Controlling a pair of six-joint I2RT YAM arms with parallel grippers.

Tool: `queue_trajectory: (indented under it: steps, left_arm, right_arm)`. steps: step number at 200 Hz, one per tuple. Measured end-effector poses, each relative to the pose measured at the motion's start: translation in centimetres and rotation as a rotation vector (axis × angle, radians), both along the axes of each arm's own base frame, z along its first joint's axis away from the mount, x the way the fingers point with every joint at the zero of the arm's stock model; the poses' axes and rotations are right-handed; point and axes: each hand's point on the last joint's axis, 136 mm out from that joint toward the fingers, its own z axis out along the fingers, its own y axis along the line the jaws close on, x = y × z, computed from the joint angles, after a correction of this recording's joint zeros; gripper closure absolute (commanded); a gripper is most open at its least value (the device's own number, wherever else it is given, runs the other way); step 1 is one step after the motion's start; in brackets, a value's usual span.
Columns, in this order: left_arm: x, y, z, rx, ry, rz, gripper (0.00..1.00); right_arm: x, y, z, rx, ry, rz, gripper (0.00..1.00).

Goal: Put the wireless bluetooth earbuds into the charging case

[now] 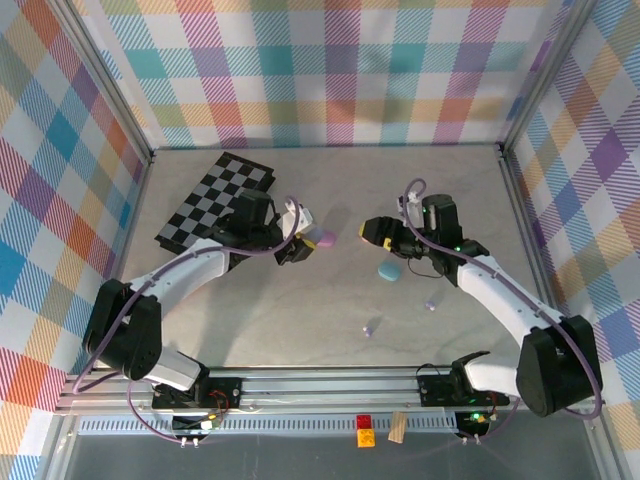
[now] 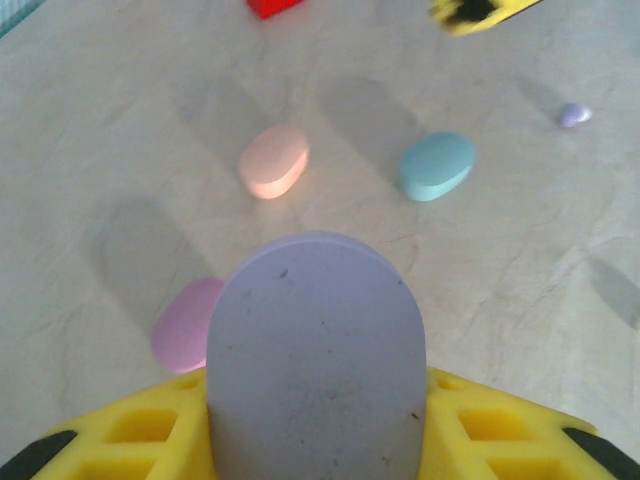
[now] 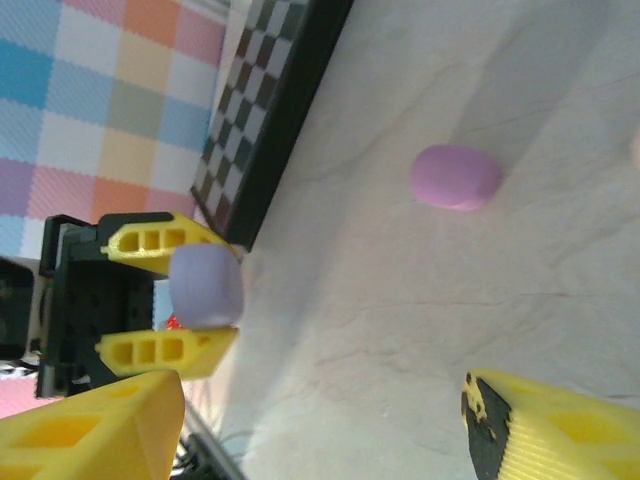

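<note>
**Left gripper clamped on lavender case, earbuds loose on the table**

In the top view, the left gripper [image 1: 292, 248] is closed on the lavender case [image 2: 315, 360], with a yellow finger [image 2: 150, 430] against each side. The right gripper [image 3: 325, 400] faces it across a gap, fingers wide apart and holding nothing.

A pink case [image 1: 325, 239] lies just at 3 o'clock of the left gripper. In the left wrist view, a peach case [image 2: 274, 160] sits at 12 o'clock beyond the held one. A light blue case [image 1: 389, 271] rests at 5 o'clock of the right gripper.

One lavender earbud [image 1: 370, 328] lies on the table [image 1: 300, 310] at 7 o'clock of the light blue case. The second earbud [image 1: 431, 303] lies at 4 o'clock of it. Neither touches a case. A checkerboard [image 1: 215, 200] lies at 10 o'clock of the left gripper.
</note>
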Motion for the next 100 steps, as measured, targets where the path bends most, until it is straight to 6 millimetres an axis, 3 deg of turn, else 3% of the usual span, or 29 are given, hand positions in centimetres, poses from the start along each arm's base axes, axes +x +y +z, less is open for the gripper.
queue_trajectory:
  steps: [40,100]
  left_arm:
    - [-2.5,-2.1,0.7,-0.025,-0.083,-0.095,0.59]
    - [-3.4,-3.4,1.3,-0.034,-0.128,-0.139,0.59]
  right_arm:
    - [-1.6,2.7,-0.5,0.065,0.075,0.116,0.29]
    - [-2.9,5.7,0.4,0.118,0.086,0.234,0.39]
